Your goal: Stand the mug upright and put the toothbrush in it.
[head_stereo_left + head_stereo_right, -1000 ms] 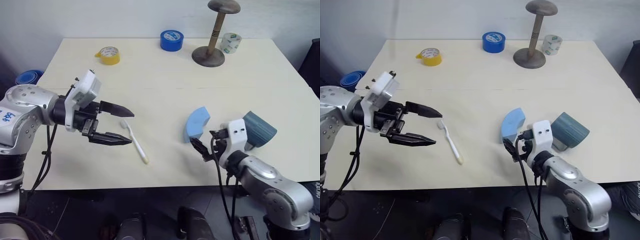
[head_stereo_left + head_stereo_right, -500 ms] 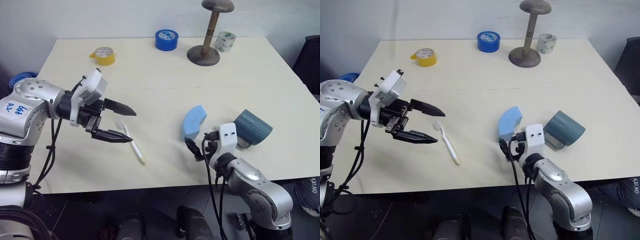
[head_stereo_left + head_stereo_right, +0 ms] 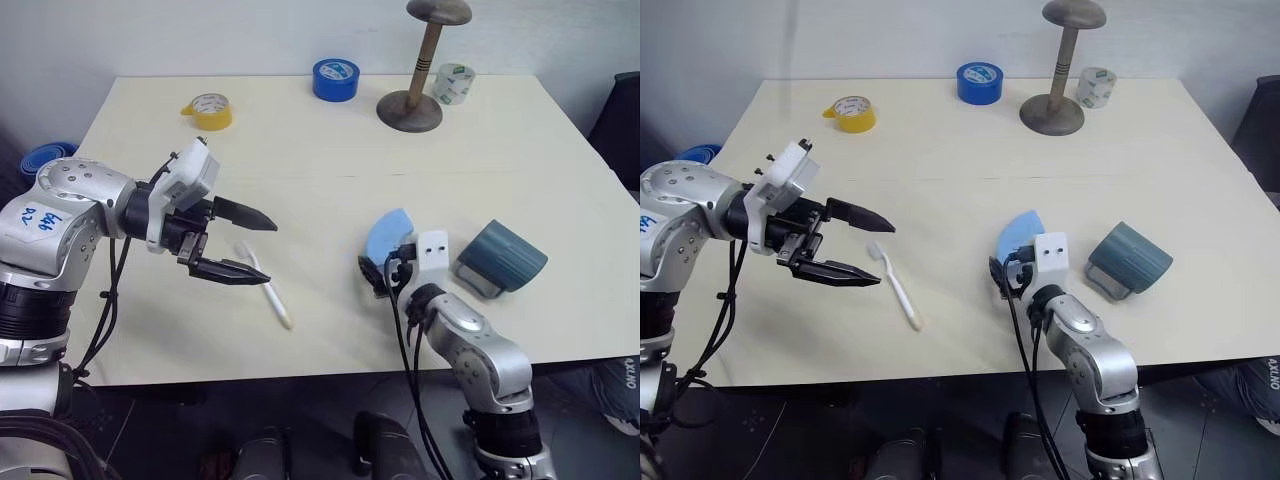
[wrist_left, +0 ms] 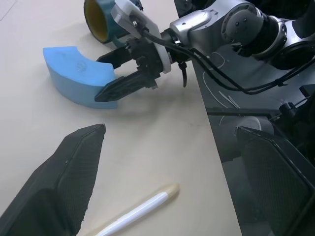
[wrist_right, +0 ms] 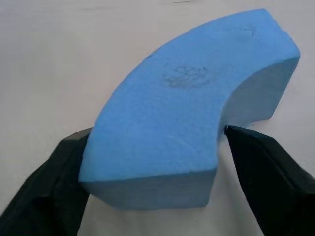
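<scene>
Since a second ago, the right gripper (image 5: pixel 152 147) has pushed in around the near end of the light blue foam block (image 5: pixel 189 108), fingers straddling it, not yet clamped. That is not the mug (image 3: pixel 503 257), lying on its side at right. Left gripper (image 3: pixel 238 243) hangs with fingers apart over the toothbrush (image 3: pixel 268 290), lower centre.

I can't read any real text from here. My left arm's white sticker (image 3: pixel 33 214) carries blue handwriting, illegible. The blue tape roll (image 3: pixel 335 79) has a white label, unreadable.
</scene>
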Robot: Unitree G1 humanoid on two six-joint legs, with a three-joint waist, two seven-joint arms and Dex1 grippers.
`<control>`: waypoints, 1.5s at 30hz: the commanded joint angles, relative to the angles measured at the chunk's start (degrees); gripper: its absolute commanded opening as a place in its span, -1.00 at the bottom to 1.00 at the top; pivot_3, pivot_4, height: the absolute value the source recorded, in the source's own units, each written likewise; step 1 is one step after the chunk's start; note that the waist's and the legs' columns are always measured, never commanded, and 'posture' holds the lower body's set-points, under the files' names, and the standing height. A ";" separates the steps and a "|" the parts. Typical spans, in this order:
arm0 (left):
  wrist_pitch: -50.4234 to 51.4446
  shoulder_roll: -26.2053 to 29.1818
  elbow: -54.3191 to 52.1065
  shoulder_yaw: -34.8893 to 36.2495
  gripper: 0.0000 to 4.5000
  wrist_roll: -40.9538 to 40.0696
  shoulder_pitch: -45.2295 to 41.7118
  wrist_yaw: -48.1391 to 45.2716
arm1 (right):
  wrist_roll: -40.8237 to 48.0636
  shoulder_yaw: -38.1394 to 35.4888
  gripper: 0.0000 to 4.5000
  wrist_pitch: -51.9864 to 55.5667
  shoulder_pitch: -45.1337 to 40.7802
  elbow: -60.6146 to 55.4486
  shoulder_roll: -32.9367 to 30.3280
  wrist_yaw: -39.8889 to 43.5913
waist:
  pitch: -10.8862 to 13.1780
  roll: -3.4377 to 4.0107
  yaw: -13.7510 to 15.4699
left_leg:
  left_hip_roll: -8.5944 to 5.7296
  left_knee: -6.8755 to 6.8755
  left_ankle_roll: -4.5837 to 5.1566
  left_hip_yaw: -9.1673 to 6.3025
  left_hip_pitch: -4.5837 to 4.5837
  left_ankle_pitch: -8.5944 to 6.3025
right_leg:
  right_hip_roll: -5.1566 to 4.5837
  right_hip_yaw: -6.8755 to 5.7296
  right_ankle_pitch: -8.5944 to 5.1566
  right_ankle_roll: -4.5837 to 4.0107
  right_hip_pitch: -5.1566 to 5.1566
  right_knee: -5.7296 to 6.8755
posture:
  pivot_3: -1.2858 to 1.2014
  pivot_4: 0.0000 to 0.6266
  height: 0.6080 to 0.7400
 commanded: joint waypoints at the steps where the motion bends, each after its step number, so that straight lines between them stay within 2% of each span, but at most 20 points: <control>1: -0.66 0.17 -0.92 1.58 1.00 0.22 -1.48 0.08 | -0.57 0.33 0.33 -1.87 1.23 -2.20 -0.25 1.86 | 0.00 0.00 -0.03 | 0.00 0.00 0.00 0.00 0.00 0.00 | 0.00 0.00 0.00 0.00 0.00 0.00 | 0.03 -0.52 1.00; 2: -0.75 0.13 -0.77 1.58 1.00 0.25 -1.55 0.10 | -0.65 0.53 0.17 -1.95 1.52 -2.87 -0.39 2.29 | 0.00 0.00 -0.03 | 0.00 0.00 0.00 0.00 0.00 0.00 | 0.00 0.00 0.00 0.00 0.01 -0.01 | 0.03 -0.52 1.00; 4: -0.87 -0.76 -0.44 1.40 1.00 0.27 -1.86 0.59 | 0.26 0.64 -0.01 -1.05 1.59 -6.52 -1.43 3.87 | 0.00 0.00 -0.03 | 0.00 0.00 0.00 0.00 0.00 0.00 | 0.00 0.00 0.00 0.00 0.01 -0.01 | 0.03 -0.52 1.00; 8: -1.16 -3.29 -0.16 1.11 1.00 -0.19 -2.06 0.86 | 6.38 -3.69 -0.06 4.89 0.58 -16.79 -4.85 6.20 | 0.03 0.06 0.14 | 0.00 0.00 0.00 0.02 -0.01 0.00 | -0.01 0.01 0.00 0.00 0.01 -0.03 | 0.03 -0.52 1.00; 11: -2.41 -6.54 0.90 0.23 1.00 0.21 -2.66 0.92 | 17.52 -14.21 -0.06 11.76 -0.89 -25.54 -12.91 9.83 | 0.04 0.06 0.54 | 0.00 0.01 0.00 -0.03 -0.02 0.00 | -0.01 0.00 0.01 0.01 0.01 -0.02 | 0.03 -0.52 1.00; 14: -3.68 -9.43 2.35 -0.22 1.00 0.53 -3.47 0.75 | 24.35 -26.68 -0.06 16.98 -3.23 -25.64 -22.07 9.78 | 0.03 0.04 0.70 | -0.02 0.05 0.02 -0.07 -0.04 0.00 | -0.01 0.01 0.02 0.02 0.07 -0.09 | 0.03 -0.52 1.00; 17: -4.59 -12.13 3.03 -0.66 1.00 0.29 -4.28 0.22 | 24.05 -40.09 -0.06 19.92 -4.31 -18.45 -31.95 9.41 | 0.04 0.04 1.13 | -0.03 0.04 0.05 0.01 -0.06 0.02 | -0.02 0.01 0.01 0.02 0.07 -0.17 | 0.03 -0.52 1.00; 20: -5.03 -14.27 3.69 -0.54 1.00 -0.16 -5.11 -0.50 | 20.46 -48.68 -0.06 20.00 -1.60 -10.74 -37.13 8.74 | 0.04 0.04 1.67 | -0.02 0.03 0.07 0.06 -0.06 0.02 | -0.01 0.02 0.02 0.02 0.07 -0.25 | 0.03 -0.52 1.00; 25: -5.76 -16.56 4.03 -0.97 1.00 0.19 -6.45 -0.69 | 13.35 -53.59 -0.06 14.14 6.54 -0.06 -36.82 9.12 | 0.03 0.04 1.78 | -0.04 0.02 0.10 0.12 -0.05 0.04 | -0.03 0.05 0.03 0.05 0.09 -0.27 | 0.03 -0.52 1.00; 28: -5.90 -17.00 4.30 -1.02 1.00 0.41 -6.93 -0.50 | 10.52 -50.16 -0.06 8.12 10.16 4.42 -34.55 11.77 | 0.03 0.05 1.72 | -0.06 0.03 0.16 0.20 -0.04 0.08 | -0.05 0.10 0.04 0.06 0.10 -0.32 | 0.03 -0.52 1.00; 33: -6.31 -17.27 5.40 -0.90 1.00 1.12 -8.18 -0.09 | 6.61 -45.44 -0.06 1.10 10.71 11.86 -29.93 11.28 | 0.03 0.06 1.01 | -0.05 0.01 0.12 0.19 0.00 0.12 | -0.03 0.11 0.04 0.07 0.10 -0.29 | 0.03 -0.52 1.00; 40: -4.75 -17.29 5.54 -0.05 1.00 0.45 -10.01 1.46 | 3.07 -42.33 0.96 -5.64 9.96 18.80 -26.75 9.74 | 0.04 0.12 0.54 | -0.05 0.01 0.11 0.15 -0.02 0.13 | -0.04 0.11 0.04 0.07 0.10 -0.29 | 0.03 -0.52 1.00; 42: -4.40 -16.72 5.07 0.10 1.00 0.37 -9.34 1.59 | 3.20 -42.81 0.98 -4.81 10.51 16.90 -27.76 9.96 | 0.04 0.14 0.40 | -0.05 0.00 0.11 0.14 -0.01 0.13 | -0.04 0.11 0.04 0.07 0.10 -0.28 | 0.03 -0.52 1.00; 45: -4.50 -15.97 4.54 0.13 1.00 0.66 -8.02 1.53 | 2.89 -43.71 0.98 -1.16 13.03 10.34 -33.04 12.24 | 0.12 0.33 0.43 | -0.05 -0.01 0.10 0.13 -0.01 0.14 | -0.04 0.11 0.04 0.07 0.09 -0.26 | 0.03 -0.52 1.00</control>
